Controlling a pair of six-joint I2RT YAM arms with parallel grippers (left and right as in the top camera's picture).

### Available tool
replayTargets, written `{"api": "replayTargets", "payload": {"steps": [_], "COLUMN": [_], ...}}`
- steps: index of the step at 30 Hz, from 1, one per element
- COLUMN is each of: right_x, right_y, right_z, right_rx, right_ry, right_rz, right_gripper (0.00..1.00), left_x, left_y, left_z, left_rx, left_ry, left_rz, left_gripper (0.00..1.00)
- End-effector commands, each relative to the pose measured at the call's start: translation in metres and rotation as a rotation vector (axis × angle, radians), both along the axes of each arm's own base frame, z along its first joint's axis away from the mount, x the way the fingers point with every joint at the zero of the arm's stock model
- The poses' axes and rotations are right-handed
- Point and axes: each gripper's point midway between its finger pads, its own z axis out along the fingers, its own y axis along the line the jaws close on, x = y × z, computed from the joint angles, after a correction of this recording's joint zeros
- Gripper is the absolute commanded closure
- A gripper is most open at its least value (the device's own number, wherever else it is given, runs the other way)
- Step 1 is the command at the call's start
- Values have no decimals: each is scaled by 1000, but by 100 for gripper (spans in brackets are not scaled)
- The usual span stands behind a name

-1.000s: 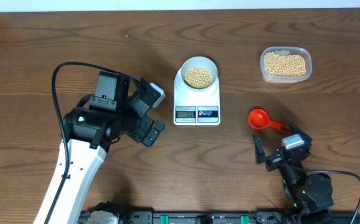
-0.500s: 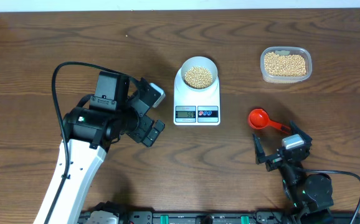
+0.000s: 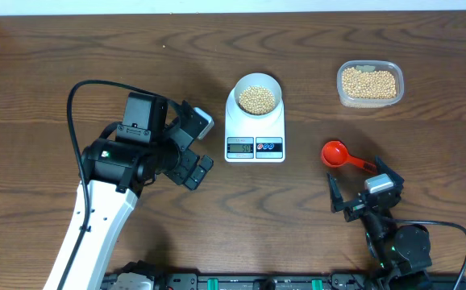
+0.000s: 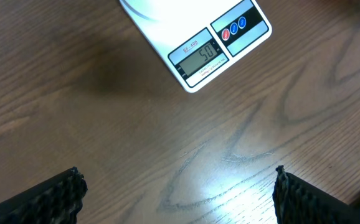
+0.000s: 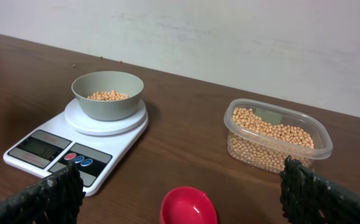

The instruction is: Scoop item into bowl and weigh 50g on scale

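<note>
The white scale stands mid-table with the pale bowl on it, and a heap of beige beans lies in the bowl. In the left wrist view the scale's display reads 50. My left gripper hangs open just left of the scale, over bare wood, with nothing between its fingertips. My right gripper is open near the front edge, right in front of the empty red scoop, which lies on the table. The right wrist view shows the bowl, the scale and the scoop.
A clear plastic tub holding many more beans sits at the back right, also seen as the tub in the right wrist view. The left arm's white link and black cable cross the front left of the table. A pale wall rises behind the table's far edge.
</note>
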Motion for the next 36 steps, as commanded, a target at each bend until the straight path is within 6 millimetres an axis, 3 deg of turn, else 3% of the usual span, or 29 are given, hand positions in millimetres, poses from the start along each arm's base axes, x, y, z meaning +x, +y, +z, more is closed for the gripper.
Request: {"api": "replayTargets", "payload": {"steps": [1, 12, 19, 22, 26, 36], "right_x": [0, 0, 0, 0, 0, 0], "right_y": [-2, -2, -2, -2, -2, -2], "right_z": [0, 0, 0, 0, 0, 0], "right_rx": [-10, -10, -10, -10, -10, -10], "right_ry": [-5, -5, -5, -5, -5, -5], "right_rz": [-10, -11, -10, -10, -10, -10], "right_gripper": [1, 1, 1, 1, 1, 1], "left_x": [0, -5, -11, -18, -21, -19], "left_y": [0, 2, -9, -4, 9, 25], "left_z": [-1, 1, 70, 82, 74, 24], "left_rx": [10, 11, -199, -292, -405, -586], "left_ry": [-2, 2, -289, -378, -524, -804], "left_rz": [-14, -14, 50, 136, 234, 345], "left_gripper": [2, 2, 2, 2, 2, 2]}}
